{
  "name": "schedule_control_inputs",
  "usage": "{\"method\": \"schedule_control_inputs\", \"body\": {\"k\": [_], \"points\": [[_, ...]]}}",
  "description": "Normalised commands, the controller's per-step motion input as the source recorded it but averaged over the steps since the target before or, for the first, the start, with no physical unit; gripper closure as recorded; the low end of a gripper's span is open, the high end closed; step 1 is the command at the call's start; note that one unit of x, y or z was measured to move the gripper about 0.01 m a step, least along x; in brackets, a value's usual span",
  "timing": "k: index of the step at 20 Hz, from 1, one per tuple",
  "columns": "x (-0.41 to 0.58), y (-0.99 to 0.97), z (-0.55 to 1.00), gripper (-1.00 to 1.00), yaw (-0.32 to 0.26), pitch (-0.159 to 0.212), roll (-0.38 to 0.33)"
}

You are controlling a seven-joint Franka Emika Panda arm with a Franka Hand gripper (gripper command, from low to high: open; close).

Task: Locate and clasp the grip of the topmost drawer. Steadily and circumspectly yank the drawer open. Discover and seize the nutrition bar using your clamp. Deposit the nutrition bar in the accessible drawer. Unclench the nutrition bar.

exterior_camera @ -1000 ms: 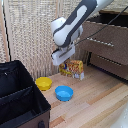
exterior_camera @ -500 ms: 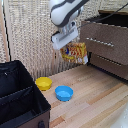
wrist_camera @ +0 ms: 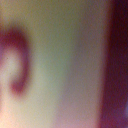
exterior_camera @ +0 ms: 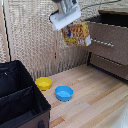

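In the exterior view my clamp point(exterior_camera: 70, 24), on its white block, is shut on the top edge of the nutrition bar point(exterior_camera: 76, 34). The red, yellow and orange packet hangs below it, high in the air. It hangs just to the exterior view's left of the dresser's topmost drawer point(exterior_camera: 108, 44). That drawer's brown front with a thin silver handle point(exterior_camera: 103, 43) stands out further than the drawer beneath point(exterior_camera: 111, 65), with a dark opening above it. The wrist view is a blur of pale surface with a red mark point(wrist_camera: 17, 60), too close to read.
A yellow bowl point(exterior_camera: 43, 83) and a blue bowl point(exterior_camera: 64, 93) sit on the wooden surface point(exterior_camera: 97, 102) below the arm. A black open box point(exterior_camera: 20, 100) stands at the exterior view's left front. A wicker screen point(exterior_camera: 30, 40) closes the back.
The arm has lifted the nutrition bar from low near the bowls and carried it up and towards the exterior view's right, up to the dresser's top drawer.
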Motion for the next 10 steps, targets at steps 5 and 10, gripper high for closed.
{"method": "schedule_control_inputs", "body": {"k": [5,10], "points": [[0.071,-0.13,1.0,1.0,-0.203,0.083,-0.011],[0.045,-0.47,0.99,1.0,-0.197,0.113,0.01]]}}
